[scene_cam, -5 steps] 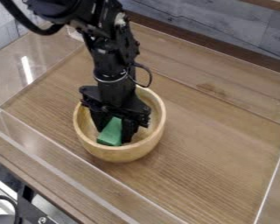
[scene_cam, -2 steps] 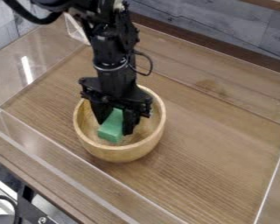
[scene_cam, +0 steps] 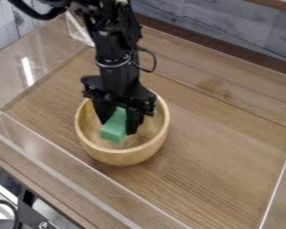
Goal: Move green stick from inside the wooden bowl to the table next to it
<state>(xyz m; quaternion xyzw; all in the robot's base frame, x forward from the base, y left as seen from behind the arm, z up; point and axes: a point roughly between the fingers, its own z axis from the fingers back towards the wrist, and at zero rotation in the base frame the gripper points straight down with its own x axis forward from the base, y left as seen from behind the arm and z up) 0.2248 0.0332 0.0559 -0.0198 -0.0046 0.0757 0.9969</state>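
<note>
The light wooden bowl [scene_cam: 153,147] sits on the brown table [scene_cam: 217,174], left of centre. My black gripper [scene_cam: 118,129] reaches straight down into it. Its fingers [scene_cam: 136,125] stand on either side of the green stick [scene_cam: 114,126] and are shut on it. The stick is tilted on end, with its lower part still below the bowl's rim. The gripper's body hides the stick's top end.
Clear acrylic walls [scene_cam: 26,63] border the tabletop on all sides, with a near edge [scene_cam: 121,192] in front of the bowl. Bare wood-grain surface lies to the right of the bowl and in front of it.
The gripper has risen a little. The green stick has come up with it inside the bowl. The bowl has stayed where it was.
</note>
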